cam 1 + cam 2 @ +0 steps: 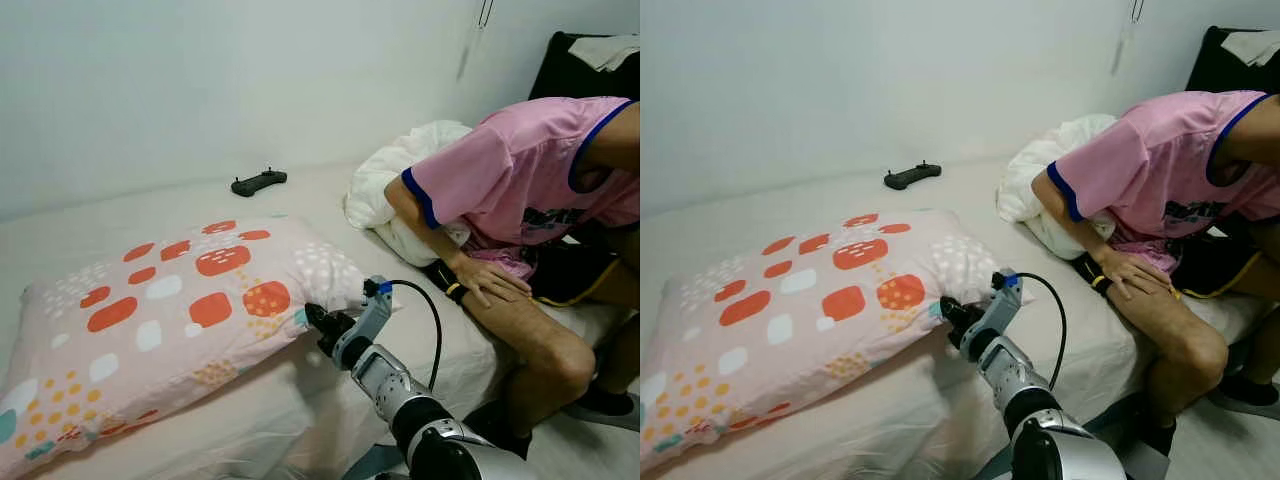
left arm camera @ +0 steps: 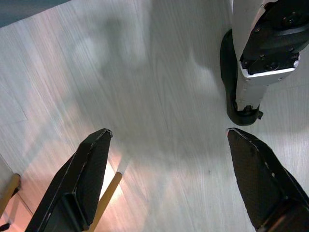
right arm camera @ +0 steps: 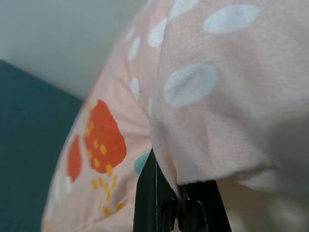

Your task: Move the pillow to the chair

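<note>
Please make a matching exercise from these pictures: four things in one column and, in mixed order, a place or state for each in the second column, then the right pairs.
Things:
1. pink pillow with orange and white patches
2. black handheld game controller
3. right tool
4. left tool

Places or states:
A. open above pale wooden floor
B. shut on a corner of fabric
C. far on the bed, near the wall
D. lying on the bed's near side

Pairs: 1-D, 2-C, 3-B, 4-A

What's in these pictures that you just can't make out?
- Person: head cut off by the right edge of both eye views.
- Pillow: its near left corner runs off the eye views' edge; its underside is hidden against the bed.
- Dark controller-like object near the wall: too small to identify.
- Right gripper, shut on the pillow edge: fabric hides the fingertips.
</note>
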`<state>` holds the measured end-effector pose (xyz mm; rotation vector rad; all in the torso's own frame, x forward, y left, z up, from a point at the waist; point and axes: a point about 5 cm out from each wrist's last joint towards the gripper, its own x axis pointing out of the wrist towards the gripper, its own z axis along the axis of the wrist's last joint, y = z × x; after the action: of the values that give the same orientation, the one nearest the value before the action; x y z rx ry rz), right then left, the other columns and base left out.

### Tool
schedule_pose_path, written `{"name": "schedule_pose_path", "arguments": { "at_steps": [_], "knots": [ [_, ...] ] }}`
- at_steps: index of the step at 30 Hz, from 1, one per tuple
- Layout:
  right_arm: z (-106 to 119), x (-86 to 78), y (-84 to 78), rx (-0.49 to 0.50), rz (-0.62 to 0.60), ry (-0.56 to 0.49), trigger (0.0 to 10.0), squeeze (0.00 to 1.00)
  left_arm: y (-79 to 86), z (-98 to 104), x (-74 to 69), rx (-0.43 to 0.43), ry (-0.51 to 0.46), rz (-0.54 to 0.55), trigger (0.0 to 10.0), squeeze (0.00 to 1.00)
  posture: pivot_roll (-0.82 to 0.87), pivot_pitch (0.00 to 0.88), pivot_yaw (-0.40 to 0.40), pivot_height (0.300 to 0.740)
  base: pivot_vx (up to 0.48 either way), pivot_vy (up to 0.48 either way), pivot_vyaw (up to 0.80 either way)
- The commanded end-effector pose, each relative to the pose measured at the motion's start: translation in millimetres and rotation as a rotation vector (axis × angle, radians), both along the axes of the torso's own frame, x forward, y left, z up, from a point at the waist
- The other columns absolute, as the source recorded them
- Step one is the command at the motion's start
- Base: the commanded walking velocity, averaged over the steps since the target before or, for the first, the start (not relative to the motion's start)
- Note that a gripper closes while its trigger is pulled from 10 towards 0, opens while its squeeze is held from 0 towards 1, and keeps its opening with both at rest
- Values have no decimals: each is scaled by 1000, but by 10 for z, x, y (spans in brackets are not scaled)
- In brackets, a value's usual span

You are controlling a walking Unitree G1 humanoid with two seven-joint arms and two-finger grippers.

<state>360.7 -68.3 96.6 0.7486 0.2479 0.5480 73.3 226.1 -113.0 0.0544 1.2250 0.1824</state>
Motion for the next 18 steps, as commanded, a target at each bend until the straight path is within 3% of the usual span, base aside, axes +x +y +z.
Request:
{"name": "schedule_pose_path", "arguments": {
  "at_steps": [1,8,9,18],
  "knots": [
    [118,36,41,27,33,-59,0,0,26,-2,-43,5,8,5,10000,0,146,130,-37,551,0,0,0],
    [53,-39,124,27,107,-69,0,0,16,17,59,7,-39,56,10000,0,139,104,-57,585,0,0,0],
    [36,-67,166,26,135,-73,0,0,27,33,126,5,-64,83,10000,0,135,85,-71,595,0,0,0],
    [73,-70,220,25,178,-97,0,0,23,55,251,-16,-90,168,10000,0,121,50,-87,629,-62,0,0]
  ]
}}
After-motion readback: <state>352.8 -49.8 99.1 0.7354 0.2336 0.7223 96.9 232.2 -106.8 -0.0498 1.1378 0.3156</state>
